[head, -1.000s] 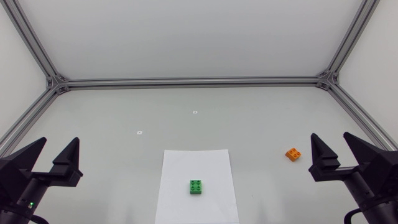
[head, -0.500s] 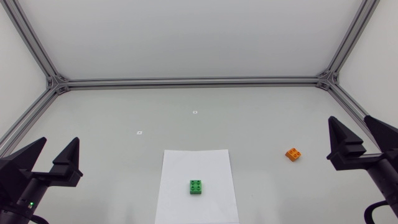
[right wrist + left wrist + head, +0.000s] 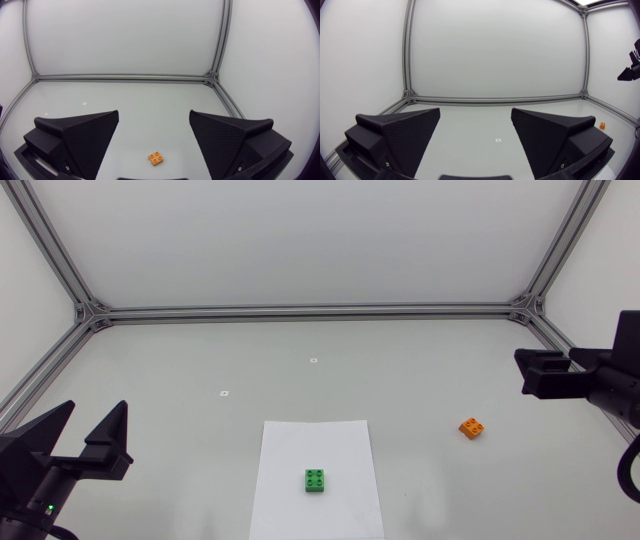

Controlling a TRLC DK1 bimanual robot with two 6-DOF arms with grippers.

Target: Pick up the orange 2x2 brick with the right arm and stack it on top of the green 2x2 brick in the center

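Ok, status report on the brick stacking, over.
Open: left gripper and right gripper. The orange brick on the table ahead of the right gripper, not gripped. The green brick on the white sheet, top bare, nothing between them.

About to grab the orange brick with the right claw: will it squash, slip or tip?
The orange brick looks like rigid moulded plastic, so it likely won't deform. Small and squat, it should be light and unlikely to tip or roll. Its smooth sides sit skewed to the right claw, so it may twist when gripped.
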